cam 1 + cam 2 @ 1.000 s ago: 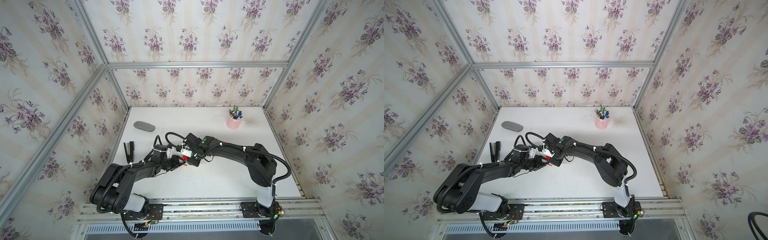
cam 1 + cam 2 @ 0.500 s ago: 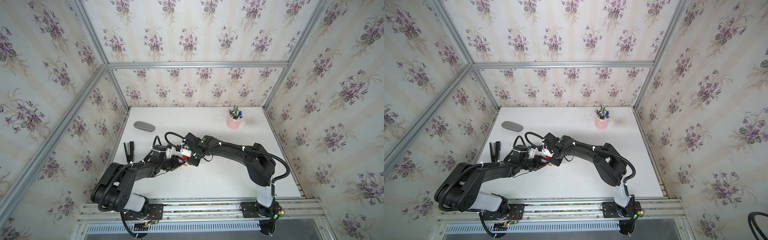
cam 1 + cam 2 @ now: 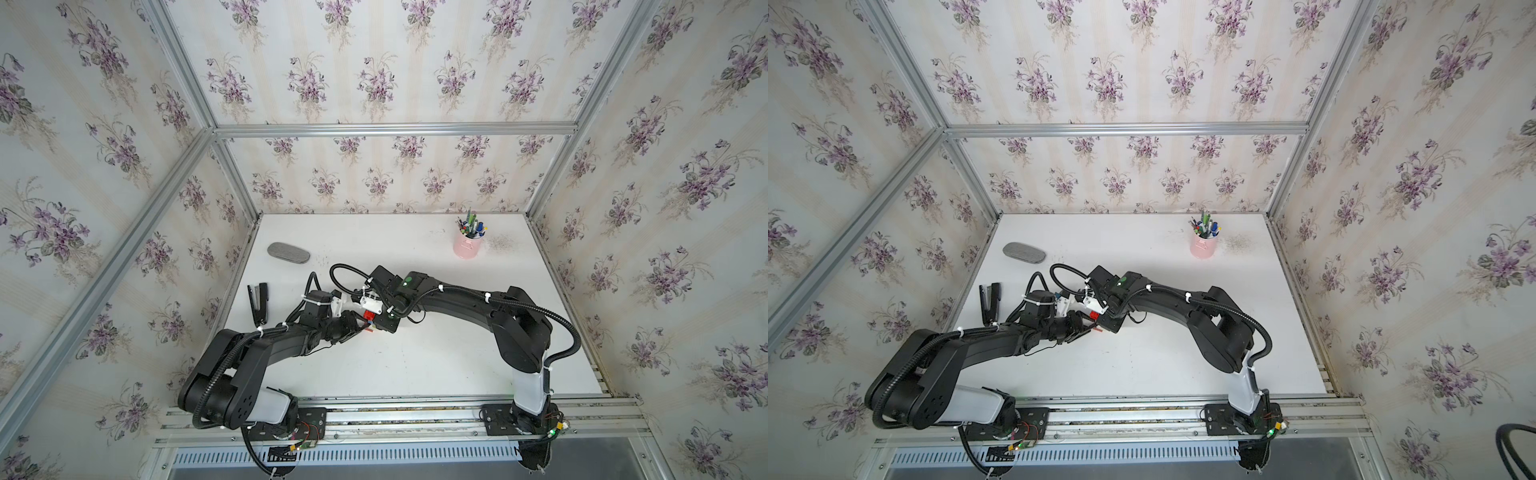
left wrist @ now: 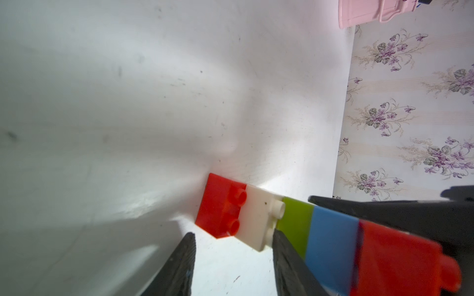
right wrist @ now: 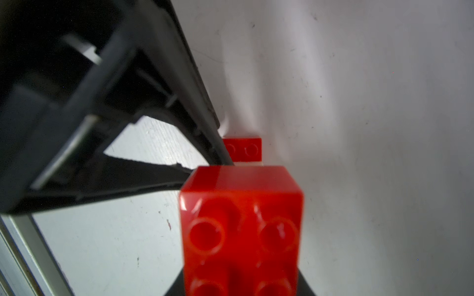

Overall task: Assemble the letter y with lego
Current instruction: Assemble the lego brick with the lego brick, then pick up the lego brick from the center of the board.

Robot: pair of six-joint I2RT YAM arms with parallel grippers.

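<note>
On the white table (image 3: 415,365), left of centre, where my two arms meet:

Item: letter y (image 4: 331,235). Lego bricks joined in a row: red tail brick (image 4: 218,210), white, lime-green, blue, then a red tip brick (image 5: 241,205). It sits low over the table. Whether the tail touches the surface I cannot tell.

Item: right gripper (image 5: 239,288). Clenched on the tip end of the letter y, with the red tip brick between its fingers and the studs facing my wrist camera.

Item: left gripper (image 4: 233,233). Released, fingers spread. The tail lies just beyond and between the fingertips. One finger (image 4: 287,261) crosses in front of the green and white bricks, and the other stands clear of the red tail brick.

Item: sundries. Pink pen cup (image 3: 468,248) at the back right, grey oval case (image 3: 288,252) and black stapler (image 3: 258,303) to the left, all well apart from the letter y.
</note>
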